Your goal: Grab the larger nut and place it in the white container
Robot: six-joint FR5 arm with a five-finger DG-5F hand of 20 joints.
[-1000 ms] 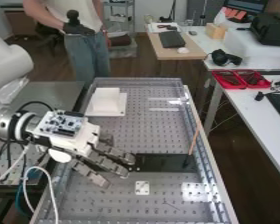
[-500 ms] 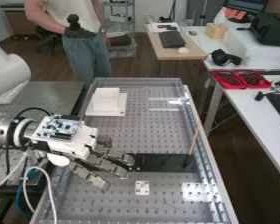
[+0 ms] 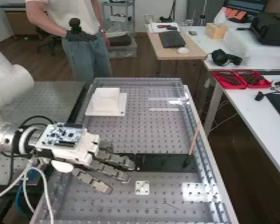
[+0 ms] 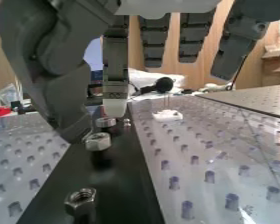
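"Rows of holes cover our metal board (image 3: 137,130), and we see a raised rim (image 3: 137,81) at its far end. What sits on the left?"

"We have the white container (image 3: 106,100) in the far left part, on a square white base (image 3: 117,111)."

"And nearer to us?"

"We see a dark strip (image 3: 165,163) running across the board from left to right. Just on the near side of it lies a small white plate (image 3: 142,188). Near the strip's right end we find a thin brown stick (image 3: 194,142), tilted."

"Where do we see the hand (image 3: 87,150)?"

"On the left, near us, well apart from the container. Its fingers (image 3: 111,173) reach over the strip's left end, fairly straight and spread wide, and we see nothing held in them."

"So what of the nuts?"

"In the wrist view we count several on the strip: one nut close to the camera (image 4: 81,200), a second nut farther along (image 4: 97,141), a third nut just beyond that (image 4: 105,122). The second is near the tip of the thumb (image 4: 65,95); whether they touch, we can't tell."

"Which is the larger one?"

"The closest looks biggest to us, but we can't be sure of its true size. All three are outside the container, on the strip."
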